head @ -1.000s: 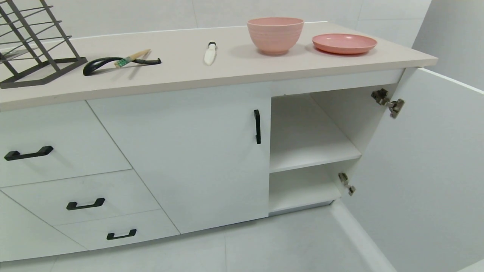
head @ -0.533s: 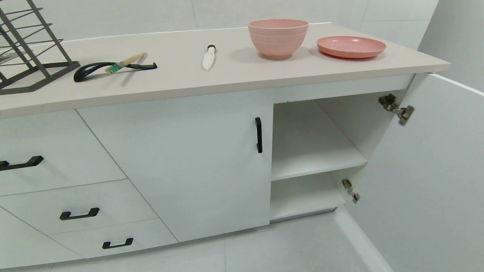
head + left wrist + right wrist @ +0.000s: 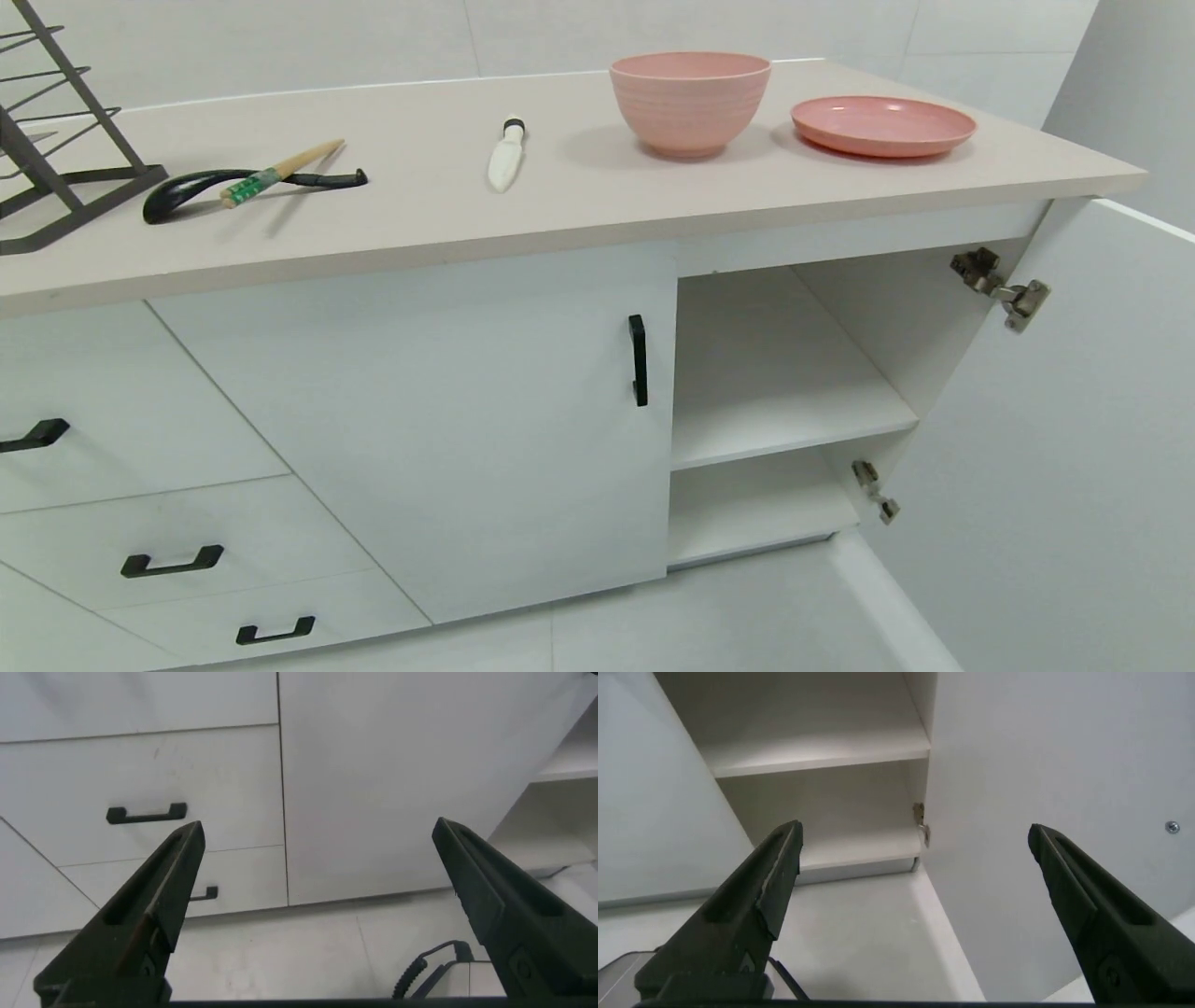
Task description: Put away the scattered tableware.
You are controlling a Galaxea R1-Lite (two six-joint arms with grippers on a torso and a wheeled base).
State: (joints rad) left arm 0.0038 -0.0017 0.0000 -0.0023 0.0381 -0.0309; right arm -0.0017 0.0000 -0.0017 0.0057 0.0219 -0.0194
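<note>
On the beige countertop (image 3: 579, 201) stand a pink bowl (image 3: 690, 101) and, right of it, a pink plate (image 3: 883, 125). A white knife with a black collar (image 3: 505, 155) lies left of the bowl. Farther left a black spoon (image 3: 215, 183) lies with a wooden chopstick (image 3: 280, 172) across it. My left gripper (image 3: 318, 840) is open, low in front of the drawer fronts. My right gripper (image 3: 915, 845) is open too, low before the open cabinet's shelves (image 3: 817, 751).
A black wire rack (image 3: 56, 140) stands at the counter's far left. The right cabinet door (image 3: 1055, 448) is swung wide open, showing two bare shelves (image 3: 775, 411). The middle door with a black handle (image 3: 638, 359) is closed. Drawers with black handles (image 3: 172, 563) are at the left.
The head camera has shifted: the whole cabinet sits lower and looks bigger in the picture. Nothing on the counter has moved.
</note>
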